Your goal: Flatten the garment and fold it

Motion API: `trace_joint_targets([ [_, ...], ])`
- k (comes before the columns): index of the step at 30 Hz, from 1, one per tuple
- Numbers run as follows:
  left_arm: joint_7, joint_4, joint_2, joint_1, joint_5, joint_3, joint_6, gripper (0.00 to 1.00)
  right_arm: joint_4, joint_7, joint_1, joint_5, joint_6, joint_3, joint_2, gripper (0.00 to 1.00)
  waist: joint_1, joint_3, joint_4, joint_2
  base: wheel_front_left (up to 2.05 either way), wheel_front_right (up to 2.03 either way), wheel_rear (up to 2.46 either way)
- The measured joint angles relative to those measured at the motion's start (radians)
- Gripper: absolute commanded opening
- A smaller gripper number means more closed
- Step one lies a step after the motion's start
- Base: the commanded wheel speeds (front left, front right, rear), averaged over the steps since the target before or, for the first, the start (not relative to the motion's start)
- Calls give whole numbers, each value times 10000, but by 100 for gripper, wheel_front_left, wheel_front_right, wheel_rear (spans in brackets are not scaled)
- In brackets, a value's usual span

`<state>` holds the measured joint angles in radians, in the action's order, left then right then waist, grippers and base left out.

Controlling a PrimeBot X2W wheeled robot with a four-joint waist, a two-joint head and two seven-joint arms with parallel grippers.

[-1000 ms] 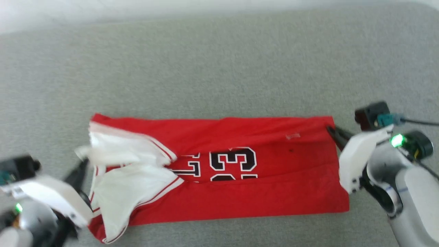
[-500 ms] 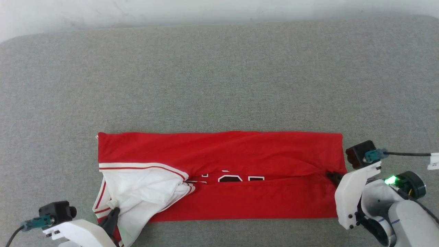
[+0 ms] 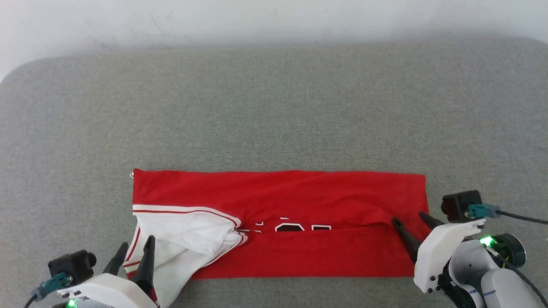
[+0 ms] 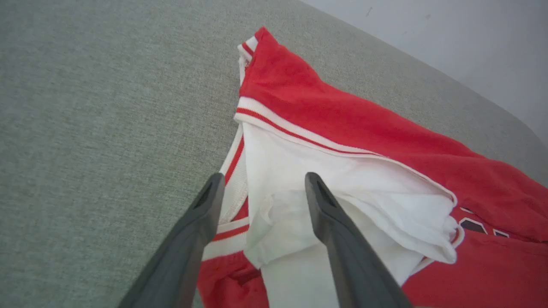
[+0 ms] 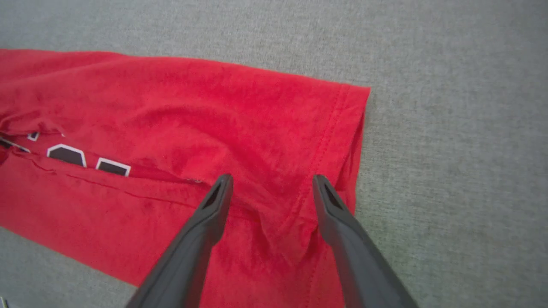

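Observation:
The garment is a red shirt lying on the grey surface as a long strip folded lengthwise. Its far flap lies over most of the black lettering. White sleeves bunch at its left end. My left gripper is open at that end. In the left wrist view the left gripper straddles the white sleeve cloth and the striped trim. My right gripper is open at the right hem. The right wrist view has the right gripper either side of a raised wrinkle of the red cloth.
A grey padded surface stretches wide beyond the shirt to a pale wall at the back. Its rounded left corner is at the upper left. Dark cables run off both wrists at the lower edges.
Both grippers have gone from shut on the shirt's ends to open, letting the cloth go. The far flap now lies further toward me over the lettering. The head camera has also shifted.

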<state>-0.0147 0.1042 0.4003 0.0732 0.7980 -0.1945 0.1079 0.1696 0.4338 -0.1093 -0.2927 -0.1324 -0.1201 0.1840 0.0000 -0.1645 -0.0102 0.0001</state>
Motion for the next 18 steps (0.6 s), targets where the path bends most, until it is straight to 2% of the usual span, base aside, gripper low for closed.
trace_joint_targets([
  [6, 2025, -6, -303, -286, -1164, -104, 77, 100, -777, -1139, 685, 387, 0, 1170, -917, 100, 0, 342, -136, -1, 0, 0, 0],
  [8, 2403, 10, -309, -449, -1647, -128, 111, 100, -991, -1501, 895, 623, 8, 1615, -1135, 100, 0, 433, -208, 0, 0, 0, 0],
  [13, 2706, -186, -575, -1003, -2857, -54, 169, 100, -1181, -2201, 1002, 531, 6, 2372, -1296, 100, -1, 619, -366, 0, 0, 0, 0],
  [18, 2717, -779, -1147, -1372, -4044, 497, 58, 100, -683, -2752, 854, 82, 6, 2851, -1306, 100, 0, 710, -467, 0, 0, 0, 0],
])
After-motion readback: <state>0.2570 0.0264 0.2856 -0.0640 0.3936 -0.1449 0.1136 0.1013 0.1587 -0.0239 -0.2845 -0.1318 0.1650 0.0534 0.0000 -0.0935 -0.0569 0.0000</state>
